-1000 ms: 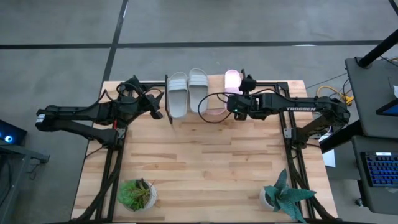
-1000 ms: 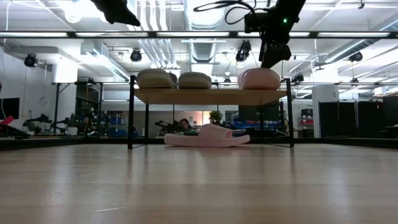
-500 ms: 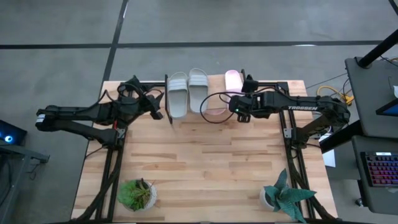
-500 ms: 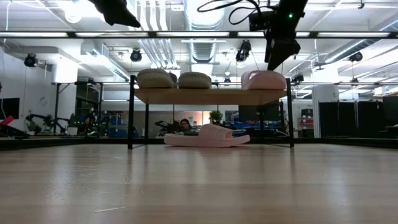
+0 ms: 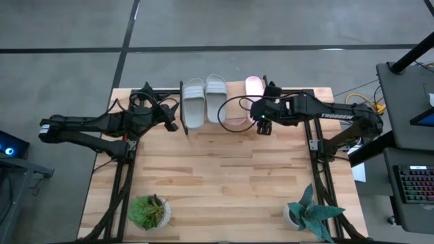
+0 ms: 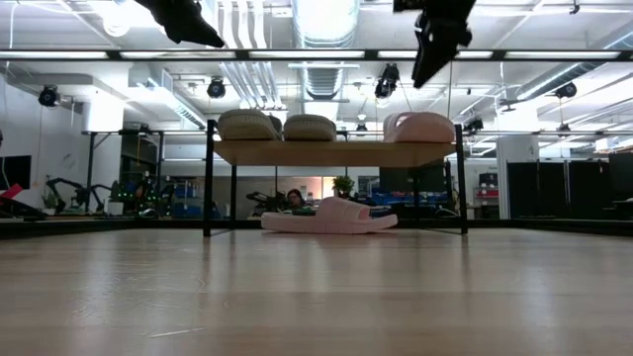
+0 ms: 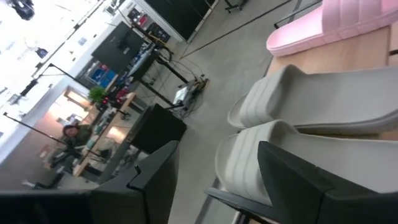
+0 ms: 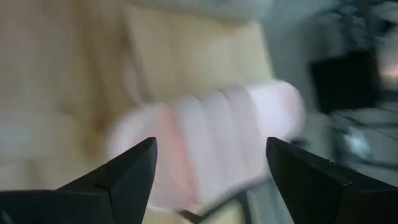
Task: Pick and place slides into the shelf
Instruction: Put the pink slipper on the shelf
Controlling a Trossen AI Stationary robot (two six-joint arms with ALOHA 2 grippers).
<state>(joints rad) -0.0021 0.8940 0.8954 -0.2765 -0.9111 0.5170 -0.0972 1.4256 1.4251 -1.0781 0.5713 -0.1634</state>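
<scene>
place: pretty clearly a robotics lab in a big open industrial hall
ceiling: exposed ducts (image 6: 326, 74) and long strip lights (image 6: 297, 54) overhead, studio-style lamps (image 6: 216, 88) hanging off rails
floor: bare grey concrete (image 5: 224, 24) with dark seams running across it
rig: wooden surface (image 5: 217, 176) on a black metal frame, two robot arms bolted at the sides
desk: a keyboard (image 5: 415, 184) and loose cables (image 5: 363, 102) just off to the right of the surface
background: workbenches piled with gear (image 7: 109, 121), dark screens (image 6: 539, 188), a person (image 7: 69, 134) sitting at one bench
decor: two potted plants (image 5: 149, 211) on the near edge, looks like props
</scene>
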